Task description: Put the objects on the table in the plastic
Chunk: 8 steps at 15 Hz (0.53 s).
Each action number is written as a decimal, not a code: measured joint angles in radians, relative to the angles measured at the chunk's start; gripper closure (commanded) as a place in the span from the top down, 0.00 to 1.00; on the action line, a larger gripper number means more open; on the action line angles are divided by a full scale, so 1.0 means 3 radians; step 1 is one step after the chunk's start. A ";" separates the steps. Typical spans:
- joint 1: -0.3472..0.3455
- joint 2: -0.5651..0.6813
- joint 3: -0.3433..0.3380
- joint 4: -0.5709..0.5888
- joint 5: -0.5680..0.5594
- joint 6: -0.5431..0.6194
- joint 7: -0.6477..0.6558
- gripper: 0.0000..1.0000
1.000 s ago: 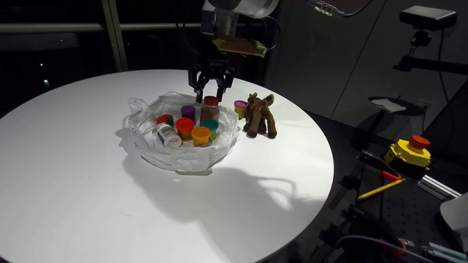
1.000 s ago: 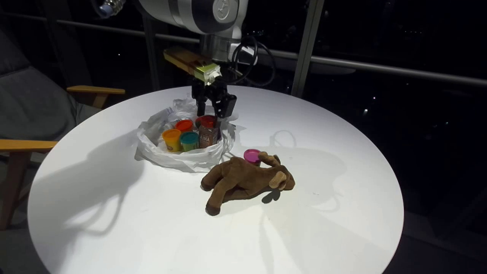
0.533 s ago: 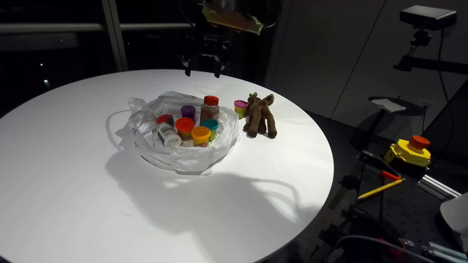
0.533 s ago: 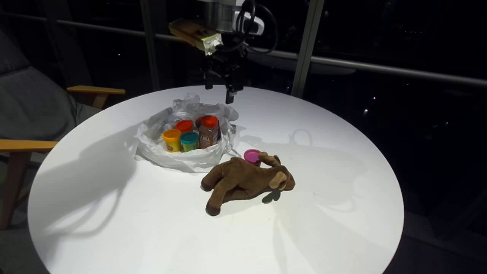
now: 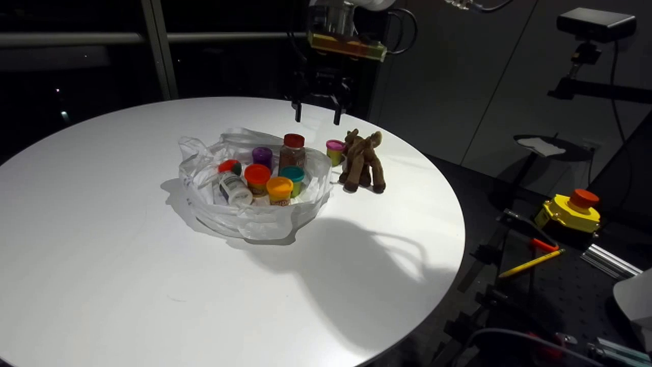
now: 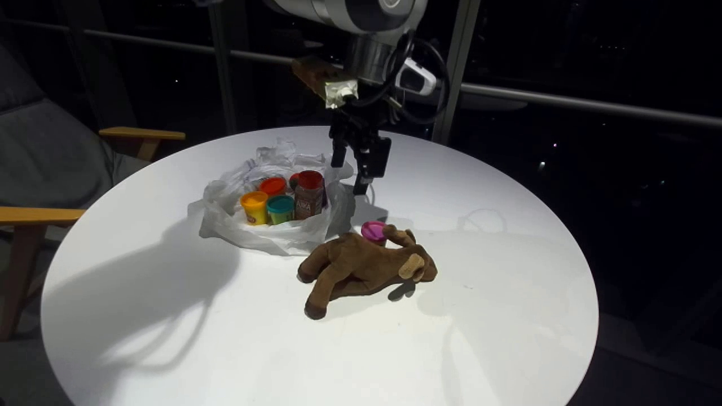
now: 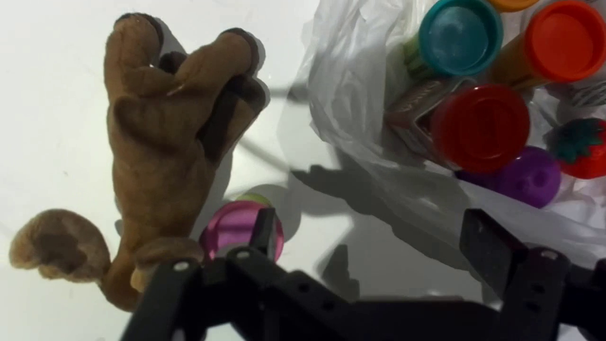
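My gripper [image 5: 317, 122] is open and empty, above the table between the bag and the pink-lidded tub [image 5: 335, 153]. In the wrist view its jaws [image 7: 369, 229] stand wide apart, the left fingertip overlapping the pink lid [image 7: 232, 225]. The tub stands upright on the table beside a brown plush animal [image 6: 364, 262], which partly hides it in an exterior view. The white plastic bag [image 6: 265, 242] lies open. It holds a red-lidded spice jar [image 6: 308, 200], orange [image 5: 280, 189], teal [image 5: 293, 176] and red-lidded tubs [image 5: 257, 178], a purple item [image 5: 262, 157], a white bottle [image 5: 235, 188] and a strawberry [image 7: 584, 147].
The round white table [image 5: 127, 285] carries the bag, tub and plush animal. A wooden-armed chair [image 6: 42, 214] stands beside the table. A dark cart with a yellow-and-red emergency button [image 5: 570, 211] stands past the table's edge.
The gripper rose away from the spice jar, leaving it in the bag, then moved sideways toward the pink-lidded tub and came down somewhat. The objects have stayed in place.
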 measured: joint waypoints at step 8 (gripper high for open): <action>-0.0186 0.0376 -0.0050 0.0157 0.0154 -0.0129 0.0203 1.00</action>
